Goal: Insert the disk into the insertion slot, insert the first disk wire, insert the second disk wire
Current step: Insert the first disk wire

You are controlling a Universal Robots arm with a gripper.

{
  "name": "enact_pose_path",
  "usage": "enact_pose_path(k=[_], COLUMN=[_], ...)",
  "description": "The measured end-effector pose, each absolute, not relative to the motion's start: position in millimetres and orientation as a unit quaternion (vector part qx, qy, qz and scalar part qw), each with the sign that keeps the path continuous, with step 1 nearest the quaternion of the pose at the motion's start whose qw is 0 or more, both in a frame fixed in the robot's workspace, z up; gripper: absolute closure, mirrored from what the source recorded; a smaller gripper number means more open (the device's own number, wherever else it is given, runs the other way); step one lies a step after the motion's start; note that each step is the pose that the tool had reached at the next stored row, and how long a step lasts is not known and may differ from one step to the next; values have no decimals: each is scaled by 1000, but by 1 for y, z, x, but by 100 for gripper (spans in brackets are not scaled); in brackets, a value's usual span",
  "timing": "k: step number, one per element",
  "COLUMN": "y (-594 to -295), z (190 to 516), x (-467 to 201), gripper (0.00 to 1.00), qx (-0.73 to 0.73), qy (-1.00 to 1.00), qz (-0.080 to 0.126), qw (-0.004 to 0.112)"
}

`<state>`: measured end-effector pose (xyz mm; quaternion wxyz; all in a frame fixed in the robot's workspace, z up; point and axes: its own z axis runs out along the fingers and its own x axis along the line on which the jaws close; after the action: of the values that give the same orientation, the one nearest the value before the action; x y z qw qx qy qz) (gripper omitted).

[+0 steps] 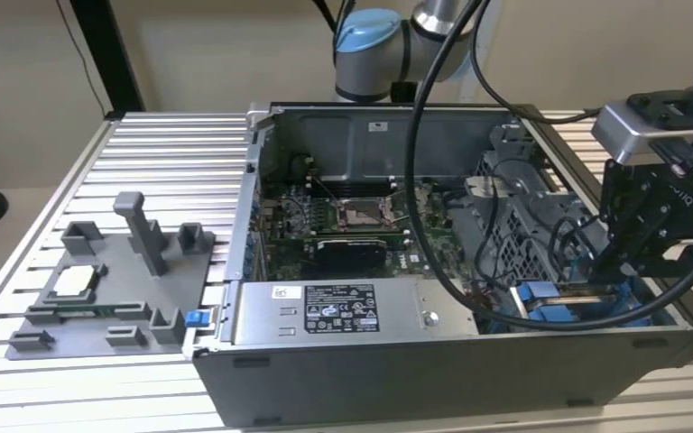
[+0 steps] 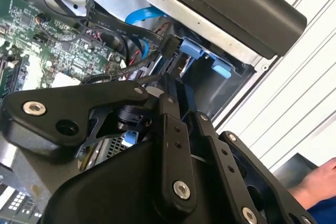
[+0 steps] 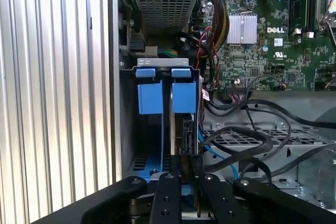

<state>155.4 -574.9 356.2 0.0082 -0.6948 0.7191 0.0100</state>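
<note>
The disk (image 3: pixel 188 135) stands on edge in the insertion slot (image 3: pixel 137 65), a grey metal bay with two blue tabs (image 3: pixel 149 97). It sits under the tab nearer the motherboard. My gripper (image 3: pixel 188 188) is directly over the disk, its black fingers (image 3: pixel 167 198) close together on either side of the disk's upper edge. In the exterior view the gripper (image 1: pixel 608 269) reaches down into the case's near right corner, where the disk (image 1: pixel 577 290) shows between blue rails (image 1: pixel 540 311). Loose black wires (image 3: pixel 247 145) and a blue flat cable (image 3: pixel 215 153) lie beside the bay. A black connector (image 2: pixel 168 45) hangs near it.
The open computer case holds a motherboard (image 1: pixel 346 221) and a silver labelled power-supply box (image 1: pixel 340 311). A grey fixture (image 1: pixel 118 280) sits on the slatted aluminium table (image 3: pixel 52 103) at the exterior view's left. A person's hand (image 2: pixel 315 182) is beside the case.
</note>
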Motion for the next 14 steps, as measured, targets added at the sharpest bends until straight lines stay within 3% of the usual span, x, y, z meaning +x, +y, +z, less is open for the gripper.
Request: enact_pose_path(k=[14], y=[-574], z=[356], x=[161], gripper=[100], qx=[-695], qy=[719], qz=[10], qw=[8])
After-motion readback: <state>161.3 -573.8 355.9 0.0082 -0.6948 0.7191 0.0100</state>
